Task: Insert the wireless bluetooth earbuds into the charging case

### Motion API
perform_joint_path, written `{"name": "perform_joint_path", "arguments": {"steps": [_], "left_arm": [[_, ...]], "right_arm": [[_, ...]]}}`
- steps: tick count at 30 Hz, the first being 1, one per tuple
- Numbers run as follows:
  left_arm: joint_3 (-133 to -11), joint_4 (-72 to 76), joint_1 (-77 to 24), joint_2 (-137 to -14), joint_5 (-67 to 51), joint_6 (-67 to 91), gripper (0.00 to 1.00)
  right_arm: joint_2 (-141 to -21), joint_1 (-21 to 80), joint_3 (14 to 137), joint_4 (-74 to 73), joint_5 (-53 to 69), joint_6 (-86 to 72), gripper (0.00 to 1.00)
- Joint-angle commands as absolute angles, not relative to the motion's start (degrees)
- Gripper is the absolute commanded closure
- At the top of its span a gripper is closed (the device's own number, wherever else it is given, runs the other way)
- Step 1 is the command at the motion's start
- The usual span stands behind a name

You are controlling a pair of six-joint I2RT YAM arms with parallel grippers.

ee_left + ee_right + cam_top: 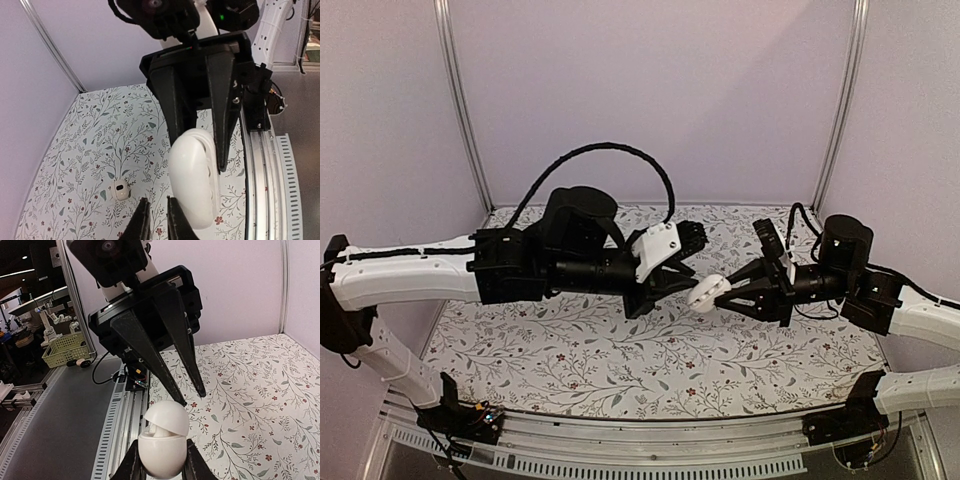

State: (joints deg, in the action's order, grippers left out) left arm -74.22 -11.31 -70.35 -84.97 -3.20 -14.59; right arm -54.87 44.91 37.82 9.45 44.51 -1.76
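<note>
The white charging case [161, 456] hangs in the air over the table, with my right gripper [161, 465] shut on its lower half. Its lid [168, 417] stands partly raised, and a white earbud [161, 427] shows in the gap. From the left, my left gripper [158, 222] points at the case [192, 180]. Its jaws are nearly together and hold nothing, and its fingertips [181, 401] are just above the lid. Another small white earbud with a dark spot [120, 190] lies on the floral tablecloth. In the top view both grippers meet at the case [704, 292].
The floral tablecloth [570, 350] covers the table. Pale walls and metal posts [460, 110] close in the back and sides. An aluminium rail [260, 165] runs along the near edge.
</note>
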Motion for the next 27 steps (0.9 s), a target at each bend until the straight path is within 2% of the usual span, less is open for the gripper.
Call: {"name": "perform_joint_path", "arguments": {"steps": [1, 7, 14, 18, 27], "left_arm": [[-73.2, -10.1, -71.7, -83.6, -1.0, -14.1, 0.84], [-69.3, -6.4, -68.5, -78.6, -4.8, -10.4, 0.68], [-66.9, -5.1, -67.1, -75.7, -14.3, -9.6, 0.57], [-68.5, -5.7, -67.3, -77.8, -16.2, -9.9, 0.58], [-72.7, -8.1, -68.1, -82.3, -9.5, -10.8, 0.59]], "right_arm": [[-55.1, 44.7, 39.2, 11.2, 42.6, -2.6, 1.00], [-55.3, 44.7, 39.5, 10.8, 42.4, -2.3, 1.00], [-55.5, 44.7, 39.8, 10.3, 41.8, -2.0, 1.00], [-55.6, 44.7, 40.0, 10.4, 42.1, -1.8, 1.00], [-55.7, 44.7, 40.1, 10.6, 45.6, -1.0, 1.00]]}}
